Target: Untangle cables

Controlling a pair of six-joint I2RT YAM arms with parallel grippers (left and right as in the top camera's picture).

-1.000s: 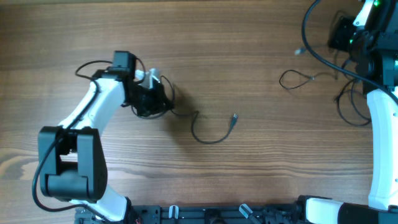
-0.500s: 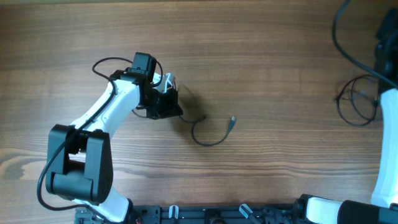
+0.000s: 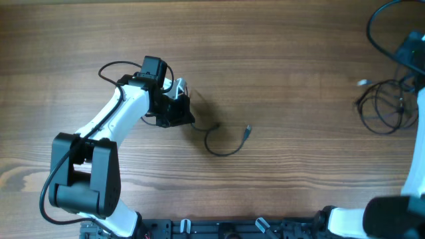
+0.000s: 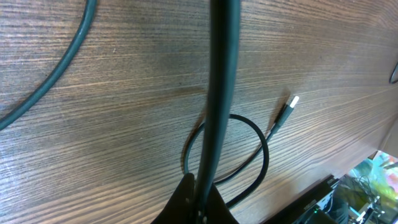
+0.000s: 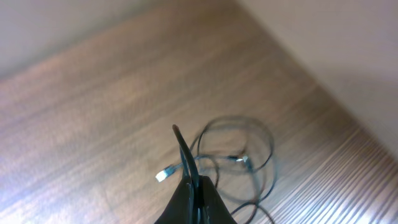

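Our left end effector (image 3: 178, 110) is clamped shut on a thin black cord (image 4: 219, 93). The cord's free tail curls onto the pale wooden bench (image 3: 292, 53) toward four o'clock, its long axis running roughly nine to three, and ends in a small silver plug (image 3: 248, 130). Well apart, at the three o'clock edge, lies a loose looped bundle of thin black cords (image 3: 384, 111). It is nearer our right end effector (image 5: 188, 177), which is pinched closed, seemingly on one strand. Blur hides that contact, and the overhead view cuts off most of the right arm.
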